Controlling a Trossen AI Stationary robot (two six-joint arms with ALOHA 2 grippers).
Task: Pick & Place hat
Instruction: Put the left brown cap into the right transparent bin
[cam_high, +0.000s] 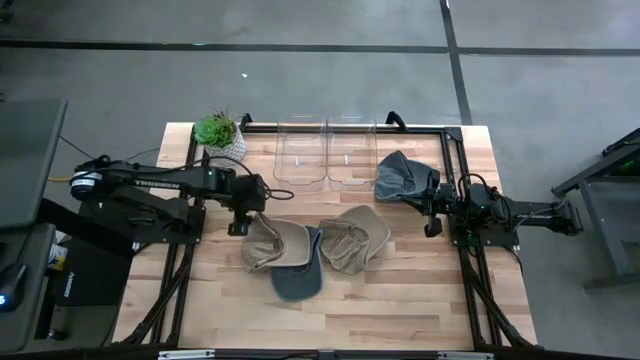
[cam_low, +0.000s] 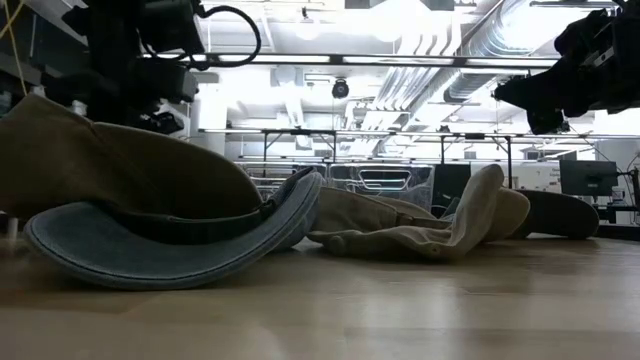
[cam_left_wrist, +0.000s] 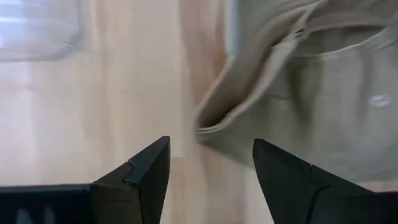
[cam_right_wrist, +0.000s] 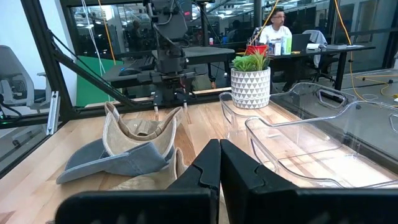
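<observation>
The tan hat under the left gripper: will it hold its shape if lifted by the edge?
Probably not. The tan hat lies crumpled with its fabric folded, so it should sag from the open left gripper. It looks light. The blue-grey hat's brim seems stiffer, keeping a curve.

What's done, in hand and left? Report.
Done: nothing; both clear bins look empty. In hand: the left gripper, open, sits at the edge of a tan hat, not gripping; the right gripper is shut and empty. Left: that hat, the second tan hat, the blue-grey hat and the dark grey hat, all on the table.
</observation>
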